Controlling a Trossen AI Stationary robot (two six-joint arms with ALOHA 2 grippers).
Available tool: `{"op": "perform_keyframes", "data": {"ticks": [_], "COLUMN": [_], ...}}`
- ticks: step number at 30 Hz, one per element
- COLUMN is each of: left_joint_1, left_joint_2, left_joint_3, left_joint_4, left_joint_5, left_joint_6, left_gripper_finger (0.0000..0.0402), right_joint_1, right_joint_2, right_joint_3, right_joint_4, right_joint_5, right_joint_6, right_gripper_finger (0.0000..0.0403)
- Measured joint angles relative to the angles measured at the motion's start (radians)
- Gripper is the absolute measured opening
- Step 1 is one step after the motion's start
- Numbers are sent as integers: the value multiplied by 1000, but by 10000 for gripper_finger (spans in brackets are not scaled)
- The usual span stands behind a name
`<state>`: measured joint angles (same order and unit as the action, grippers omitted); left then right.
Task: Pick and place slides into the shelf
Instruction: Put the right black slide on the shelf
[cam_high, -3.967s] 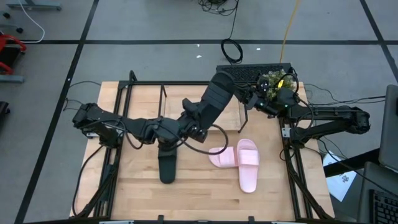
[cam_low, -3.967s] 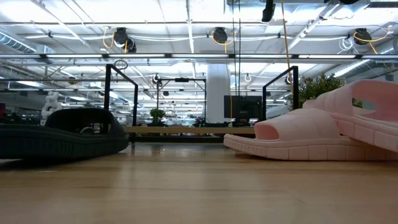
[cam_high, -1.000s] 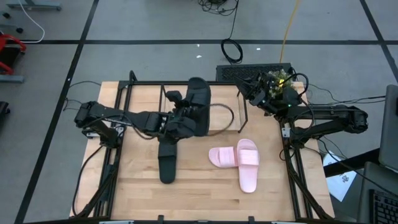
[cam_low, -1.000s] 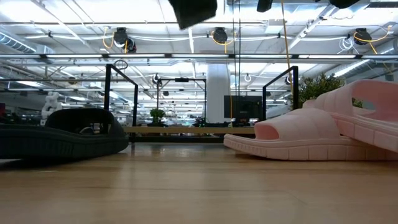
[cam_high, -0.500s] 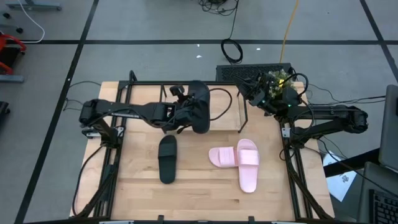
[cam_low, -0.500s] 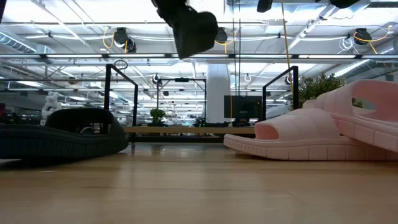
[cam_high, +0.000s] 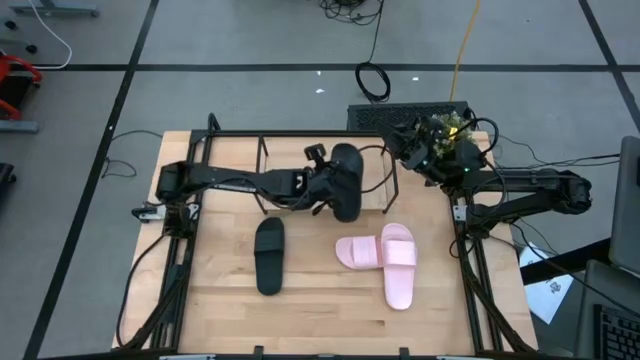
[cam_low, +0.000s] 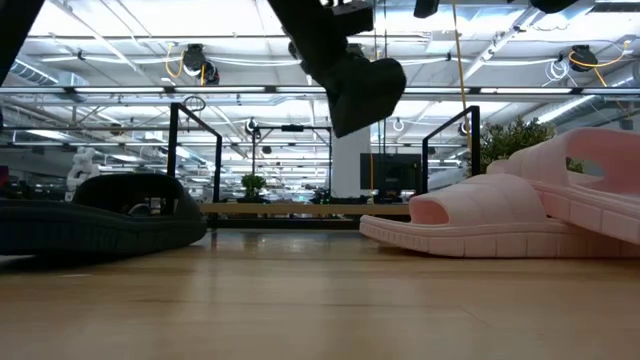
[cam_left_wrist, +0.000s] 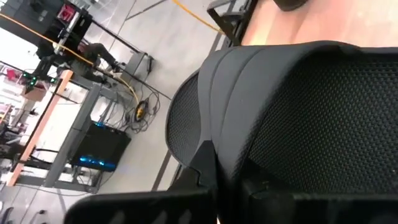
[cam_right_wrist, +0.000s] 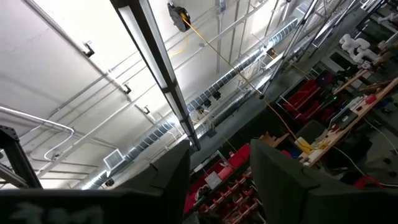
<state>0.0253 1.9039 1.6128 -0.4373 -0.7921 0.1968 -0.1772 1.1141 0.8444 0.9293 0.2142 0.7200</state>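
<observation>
My left gripper (cam_high: 322, 186) is shut on a black slide (cam_high: 346, 182), which hangs above the table within the outline of the shelf (cam_high: 391, 186), a rack of thin black rods at the far middle. The low view shows this slide (cam_low: 362, 88) up in the air. The other black slide (cam_high: 268, 256) lies flat on the table. Two pink slides (cam_high: 360, 251) (cam_high: 400, 266) lie to its right, one leaning on the other. My right gripper (cam_right_wrist: 217, 180) waits open at the far right, pointing up. My left gripper holds the black slide at its left long side (cam_high: 333, 186), about mid-length, coming from the table's left and slanting down. A finger (cam_left_wrist: 205, 169) sits against the slide's dark body; which part it pinches is hidden by the gripper itself. The slide hangs clear of table and shelf.
Larger black frame rails (cam_high: 185, 280) (cam_high: 470, 280) run along the table's left and right sides. A black keyboard-like box (cam_high: 400, 115) and a green plant (cam_high: 445, 128) stand beyond the far right corner. Bare wood (cam_high: 320, 310) lies toward the near edge.
My left gripper has carried the black slide lower, while the arm has stretched out along the far side. The slide has stayed clear of the table. The other slides have not moved.
</observation>
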Motion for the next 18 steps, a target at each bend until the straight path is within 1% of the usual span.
{"op": "perform_keyframes", "data": {"ticks": [7, 10, 14, 18], "left_joint_1": [46, 54, 55, 61], "left_joint_2": [93, 136, 173, 192], "left_joint_3": [128, 160, 167, 167], "left_joint_4": [17, 20, 16, 20], "left_joint_5": [7, 8, 8, 23], "left_joint_6": [-23, -33, -38, -57], "left_gripper_finger": [0, 0, 0, 0], "right_joint_1": [0, 0, 0, 0], "right_joint_2": [0, 0, 0, 0], "right_joint_3": [0, 0, 0, 0], "right_joint_4": [18, 22, 23, 32], "right_joint_5": [6, 3, 2, 26], "right_joint_6": [-3, -3, -7, -22], "right_gripper_finger": [157, 157, 157, 157]}}
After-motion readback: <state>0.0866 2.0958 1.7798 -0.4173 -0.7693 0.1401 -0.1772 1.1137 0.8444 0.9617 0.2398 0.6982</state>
